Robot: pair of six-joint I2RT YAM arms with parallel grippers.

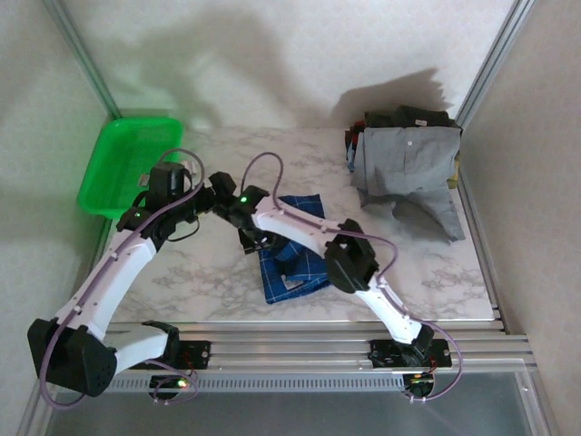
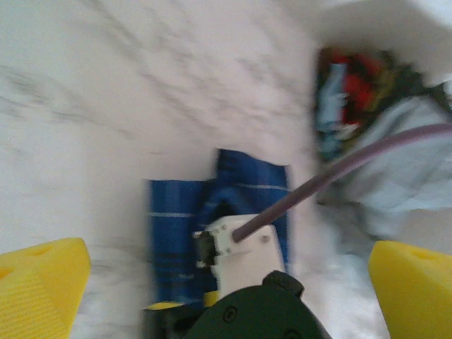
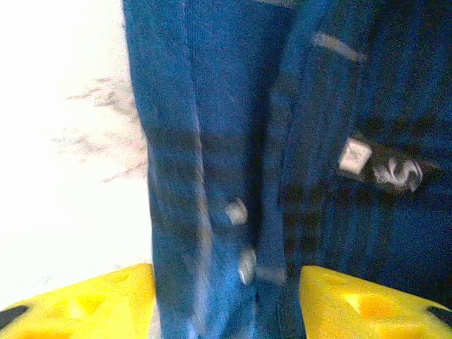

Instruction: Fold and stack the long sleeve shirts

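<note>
The dark blue plaid shirt lies folded on the marble table, mid-front. My right gripper stands over its left edge; in the right wrist view its yellow fingers are open, with the shirt's button placket lying loose between them. My left gripper hovers just left of it, wide open with nothing held, looking over the right wrist onto the plaid shirt. A plain grey shirt lies spread over darker folded shirts at the back right.
A green plastic basket sits at the back left corner. Aluminium frame posts rise at both back corners, and a rail runs along the right edge. One grey sleeve trails toward the front right. Bare marble lies front left.
</note>
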